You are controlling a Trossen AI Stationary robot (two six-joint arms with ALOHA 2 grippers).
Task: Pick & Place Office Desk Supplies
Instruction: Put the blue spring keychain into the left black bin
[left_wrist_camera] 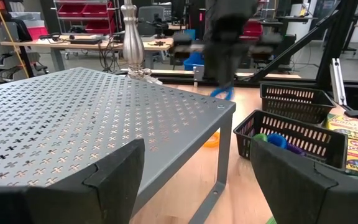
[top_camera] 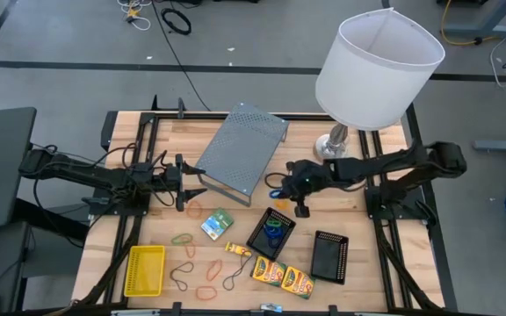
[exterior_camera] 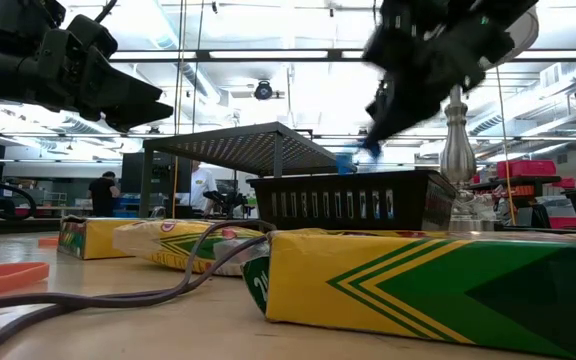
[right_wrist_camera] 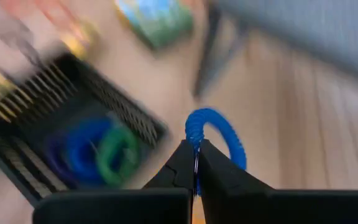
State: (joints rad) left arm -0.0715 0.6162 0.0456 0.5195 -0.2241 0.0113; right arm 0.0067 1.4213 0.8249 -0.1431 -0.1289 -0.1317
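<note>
My right gripper [top_camera: 281, 188] hangs above the table between the grey perforated shelf [top_camera: 240, 151] and a black mesh tray [top_camera: 271, 233], shut on a blue rubber-band loop [right_wrist_camera: 219, 134]. That tray holds blue and green loops [right_wrist_camera: 92, 152]. A second mesh tray [top_camera: 329, 256] stands to its right. Two crayon boxes [top_camera: 281, 276] lie near the front edge, and a green-white packet [top_camera: 217, 225] lies left of the tray. More loops [top_camera: 191, 263] lie scattered beside the yellow basket [top_camera: 144, 269]. My left gripper [top_camera: 189, 182] waits open at the shelf's left. My right gripper pinches one side of the blue loop's band [right_wrist_camera: 194, 144] between its two shut fingertips [right_wrist_camera: 182, 163]. The fingers slant down from the table's right side. The loop sticks out beyond the tips, lifted clear of the table [exterior_camera: 346, 160].
A big white-shaded lamp [top_camera: 378, 66] stands at the back right, its base [top_camera: 332, 145] right behind my right arm. The grey shelf fills the table's middle back. A black cord [exterior_camera: 118, 295] lies near the front.
</note>
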